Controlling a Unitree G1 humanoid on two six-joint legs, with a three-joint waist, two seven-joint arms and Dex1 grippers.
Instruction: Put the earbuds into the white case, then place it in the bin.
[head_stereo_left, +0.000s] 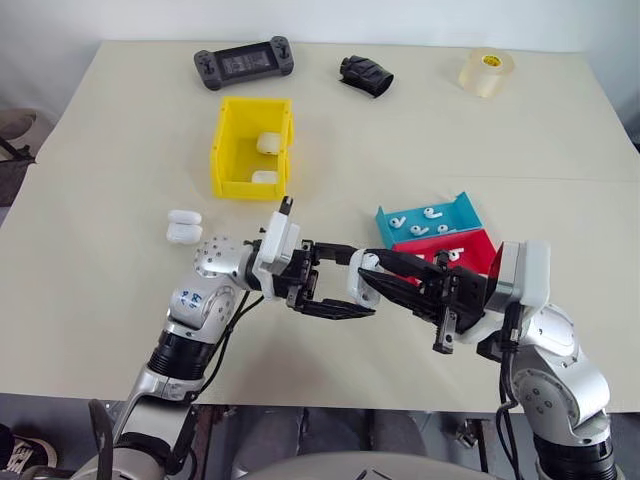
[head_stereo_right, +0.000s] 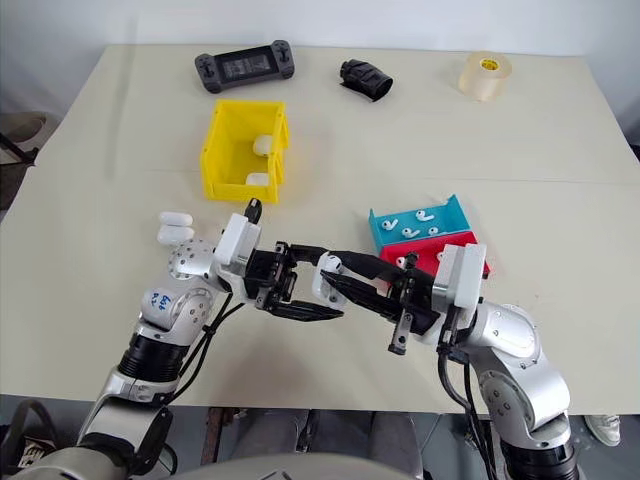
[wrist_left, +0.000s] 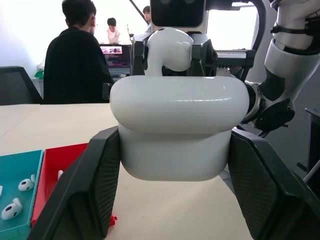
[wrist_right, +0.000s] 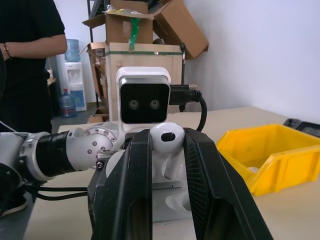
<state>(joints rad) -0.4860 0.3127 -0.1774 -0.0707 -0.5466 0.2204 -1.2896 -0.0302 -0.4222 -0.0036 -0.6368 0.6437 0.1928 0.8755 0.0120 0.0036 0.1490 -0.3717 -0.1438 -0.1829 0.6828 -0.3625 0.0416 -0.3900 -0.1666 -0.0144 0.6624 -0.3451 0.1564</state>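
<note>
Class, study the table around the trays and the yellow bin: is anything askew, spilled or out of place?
Nothing is spilled or damaged. The blue tray and red tray lie at a slant to the table edge, with loose earbuds inside. One open white case waits beside the bin, which holds two more. All seems orderly.

left end effector (head_stereo_left: 335, 300): clamped, pointing right | right end effector (head_stereo_left: 368, 275): clamped, pointing left, tips meeting

beige table (head_stereo_left: 120, 330), yellow bin (head_stereo_left: 232, 170), trays (head_stereo_left: 465, 213), tape roll (head_stereo_left: 487, 72), game controller (head_stereo_left: 244, 63)
</note>
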